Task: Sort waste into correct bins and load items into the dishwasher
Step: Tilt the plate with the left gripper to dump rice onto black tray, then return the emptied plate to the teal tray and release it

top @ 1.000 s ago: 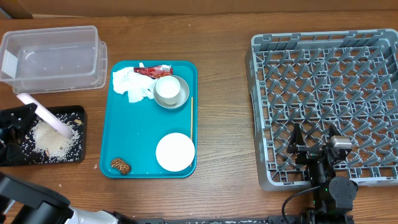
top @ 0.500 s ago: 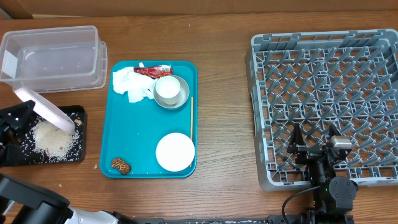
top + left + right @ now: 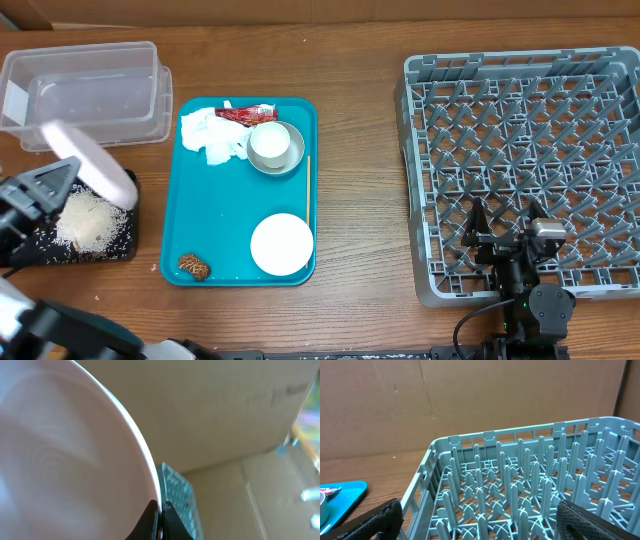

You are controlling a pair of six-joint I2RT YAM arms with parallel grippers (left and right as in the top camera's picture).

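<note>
Tipping rice (image 3: 85, 222) from big plate (image 3: 92, 165) into black tray (image 3: 122, 250), with left pincer (image 3: 159, 507) clamped on its rim; next, carry it to teal tray.

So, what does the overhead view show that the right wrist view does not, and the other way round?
Only overhead: the clear plastic rectangular tub, the black rectangular plastic tray with white rice, the large pale round plate gripped tilted by the left pincer, and the small round white plate. Only right wrist: the upright face of the brown cardboard wall. Both: the square grey plastic dish rack, the teal serving tray and the open right pincer.
</note>
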